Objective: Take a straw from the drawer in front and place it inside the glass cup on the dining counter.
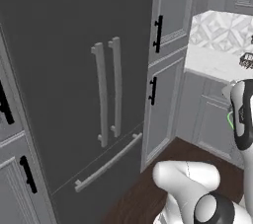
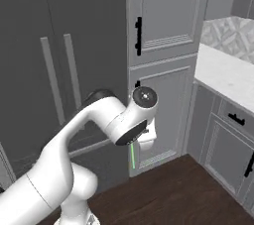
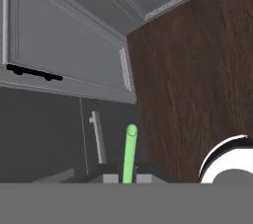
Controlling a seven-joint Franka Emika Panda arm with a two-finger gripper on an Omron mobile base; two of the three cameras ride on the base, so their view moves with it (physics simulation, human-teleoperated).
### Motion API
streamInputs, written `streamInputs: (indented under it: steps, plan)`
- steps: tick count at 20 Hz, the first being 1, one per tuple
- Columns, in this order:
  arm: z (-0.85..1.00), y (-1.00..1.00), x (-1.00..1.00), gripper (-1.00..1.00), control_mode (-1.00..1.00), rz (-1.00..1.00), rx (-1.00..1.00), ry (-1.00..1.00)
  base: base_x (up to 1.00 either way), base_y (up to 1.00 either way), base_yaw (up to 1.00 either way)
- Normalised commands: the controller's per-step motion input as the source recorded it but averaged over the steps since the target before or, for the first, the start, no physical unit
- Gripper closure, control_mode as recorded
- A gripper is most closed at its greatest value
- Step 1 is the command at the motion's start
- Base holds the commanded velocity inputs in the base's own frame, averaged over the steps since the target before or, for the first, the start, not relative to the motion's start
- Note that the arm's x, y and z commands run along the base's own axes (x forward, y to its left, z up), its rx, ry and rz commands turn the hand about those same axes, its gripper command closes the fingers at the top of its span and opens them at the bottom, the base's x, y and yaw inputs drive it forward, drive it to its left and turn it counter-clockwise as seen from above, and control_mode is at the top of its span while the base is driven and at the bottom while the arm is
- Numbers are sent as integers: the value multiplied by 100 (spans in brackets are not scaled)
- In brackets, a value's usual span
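The straw (image 3: 130,155), one light-green stick, is pinched between my gripper (image 3: 128,178), whose two dark fingertips (image 3: 109,179) are pressed together on its lower end; I see it rising straight out from between them in the hand view, its far end a round green tip. In the right base view a short green length hangs below the hand, and the arm's wrist hides the rest. In the left base view I make out just a thin green curve beside the forearm at the frame's right edge. Whether the tip is bent I cannot tell.

Just past the gripper lies dark wood floor (image 3: 192,65). Beyond it to one side I count two tall grey cabinet doors (image 2: 161,115), one above the other, each with one black bar handle (image 2: 138,35). Beside them stands a dark refrigerator (image 1: 64,45) with two upright grey handles (image 1: 100,94) and one slanted bar lower down. Farthest off, a white counter (image 2: 225,78) is cut off by the frame edge.
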Motion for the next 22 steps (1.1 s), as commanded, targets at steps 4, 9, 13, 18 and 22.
streamInputs:
  steps: [4,9,13,18,22]
  plan:
    - [0,0,0,100,100,0,0,0,-84,0,55]
    - [0,0,0,100,100,0,0,0,-77,2,58]
    - [0,0,0,100,100,0,0,0,-66,19,59]
    - [0,0,0,100,100,0,0,0,-64,22,60]
    - [0,0,0,100,100,0,0,0,-69,13,59]
